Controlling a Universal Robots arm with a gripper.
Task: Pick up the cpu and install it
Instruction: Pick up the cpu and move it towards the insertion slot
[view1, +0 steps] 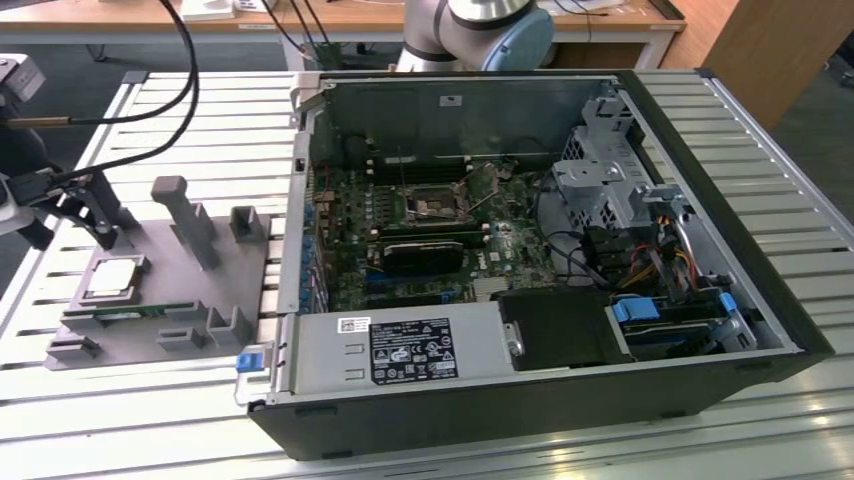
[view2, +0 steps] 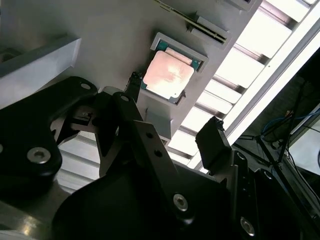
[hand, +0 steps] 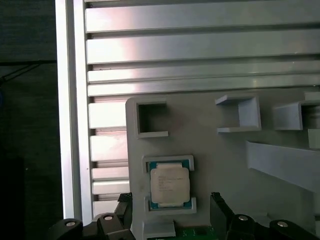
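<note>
exterior view: the tool (view1: 70, 218) hangs at the exterior view's left, above the left part of a grey holder tray (view1: 200, 290), fingers spread wide and gripping nothing. in the first wrist view its two black fingers (hand: 216, 202) stand one to each side of the cpu (hand: 170, 184), not touching it. the cpu lies flat, silver top up, in a square pocket of the tray on the slatted counter (view1: 160, 110). the open computer case (view1: 534, 400) sits to the exterior view's right.
</note>
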